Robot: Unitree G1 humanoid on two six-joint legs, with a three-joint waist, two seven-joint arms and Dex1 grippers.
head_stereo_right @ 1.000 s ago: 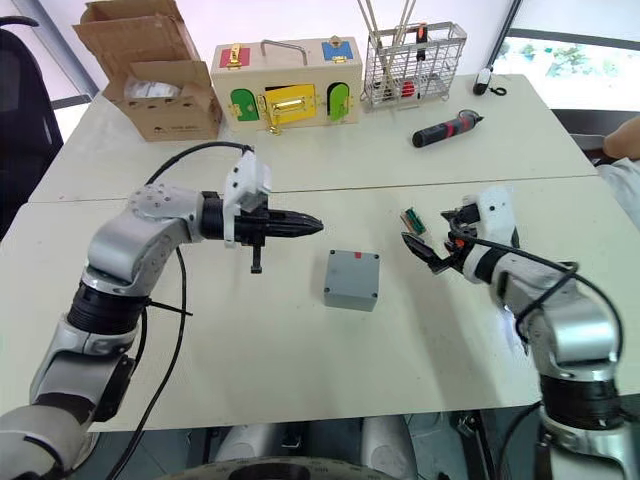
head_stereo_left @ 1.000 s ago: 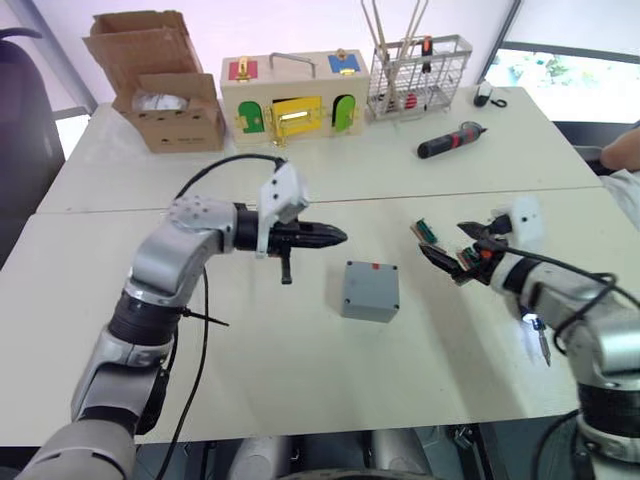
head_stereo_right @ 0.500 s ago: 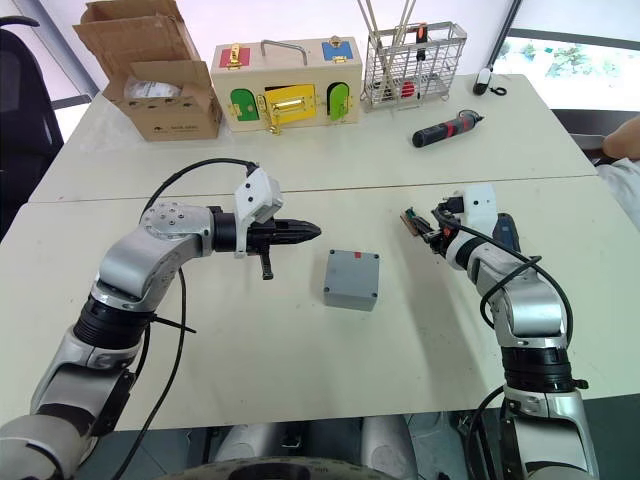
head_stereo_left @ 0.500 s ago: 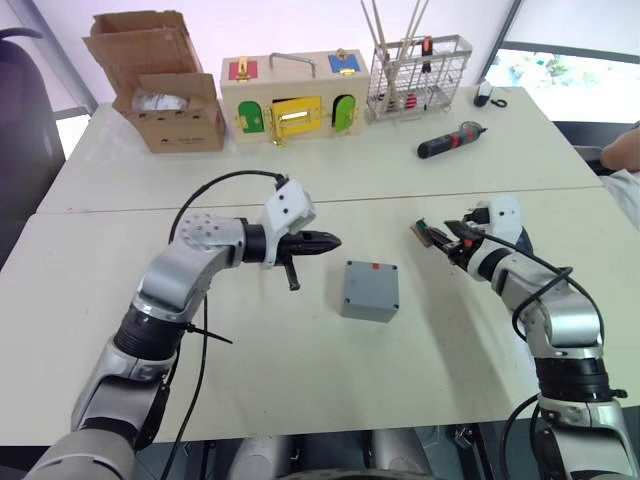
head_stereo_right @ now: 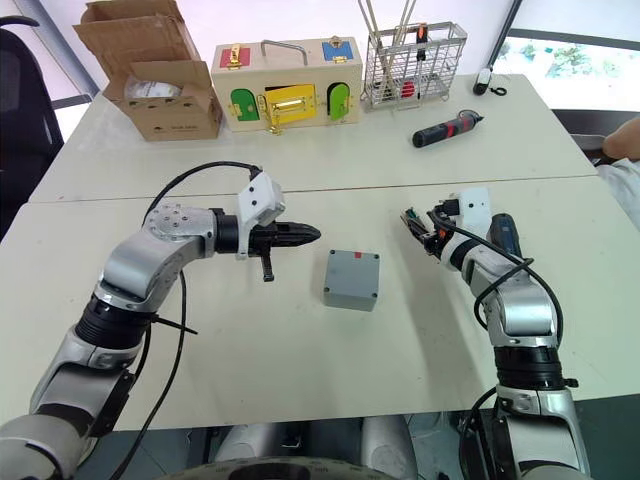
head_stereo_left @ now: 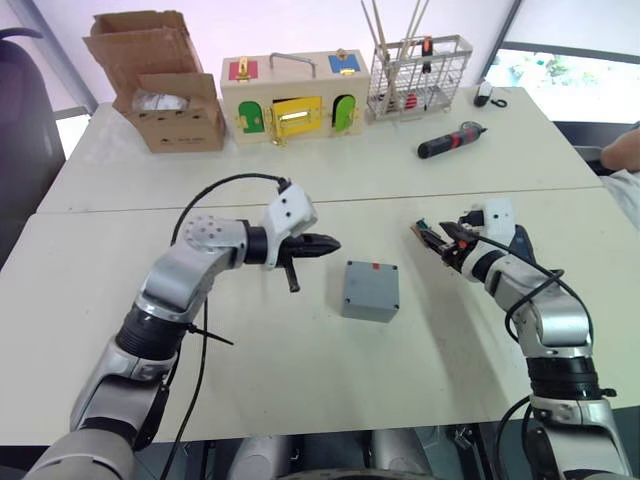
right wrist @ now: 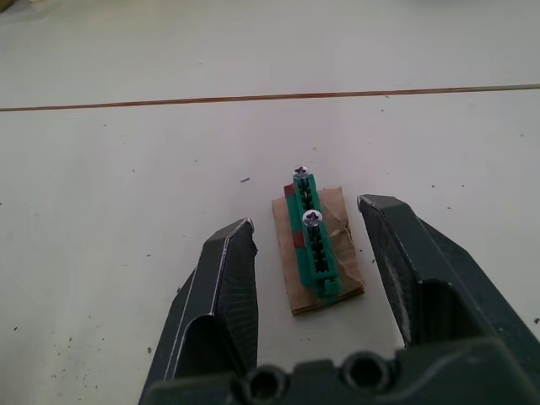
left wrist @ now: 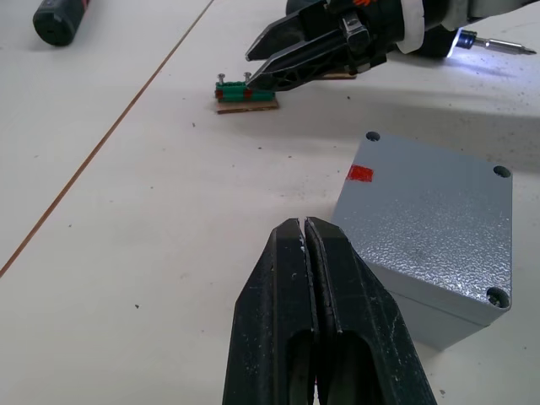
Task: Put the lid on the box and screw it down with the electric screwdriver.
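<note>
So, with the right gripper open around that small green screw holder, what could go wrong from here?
1. The green screw holder sits loose on a scrap of cardboard; a closing right gripper may tip it or spill its two screws.
2. The lid already lies on the box, apparently unscrewed; a bump from the shut left gripper close beside it could shift it.
3. The electric screwdriver lies under the right arm and might get rolled away.

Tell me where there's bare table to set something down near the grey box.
Bare table lies in front of the box, toward the near edge, and between it and the left gripper. It is tighter on the box's right, where the right gripper hovers over a small green screw holder.
</note>
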